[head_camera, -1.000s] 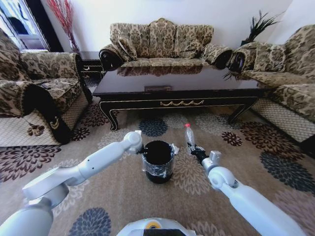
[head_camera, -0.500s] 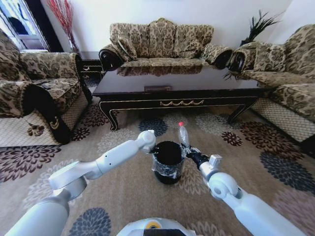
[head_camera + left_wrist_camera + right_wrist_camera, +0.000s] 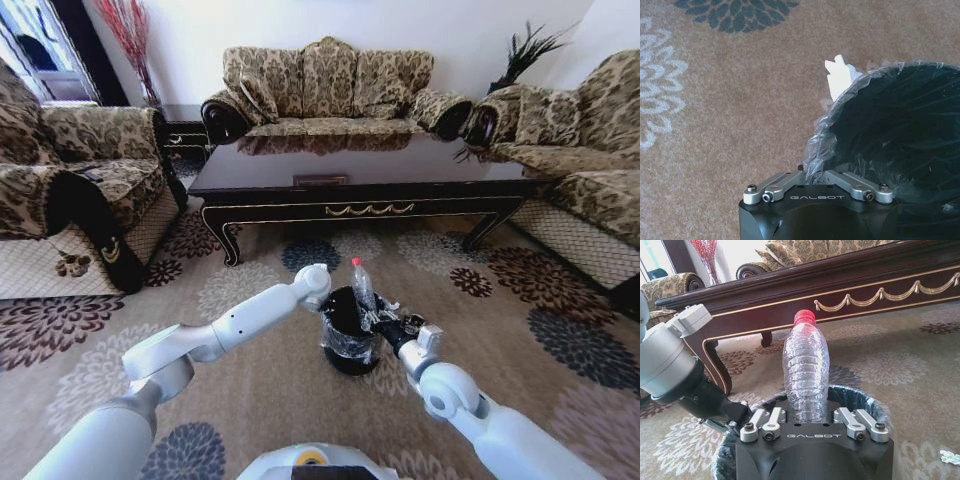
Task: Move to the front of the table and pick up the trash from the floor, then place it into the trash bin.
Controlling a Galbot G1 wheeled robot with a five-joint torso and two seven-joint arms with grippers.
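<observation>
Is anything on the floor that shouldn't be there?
Yes. A small white scrap lies on the carpet near the trash bin, like leftover litter. The plastic bottle is upright in the right gripper above the bin, whose rim the left gripper pinches.

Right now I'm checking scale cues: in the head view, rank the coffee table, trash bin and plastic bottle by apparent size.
1. coffee table
2. trash bin
3. plastic bottle, clearly smallest, held upright by the right gripper
</observation>
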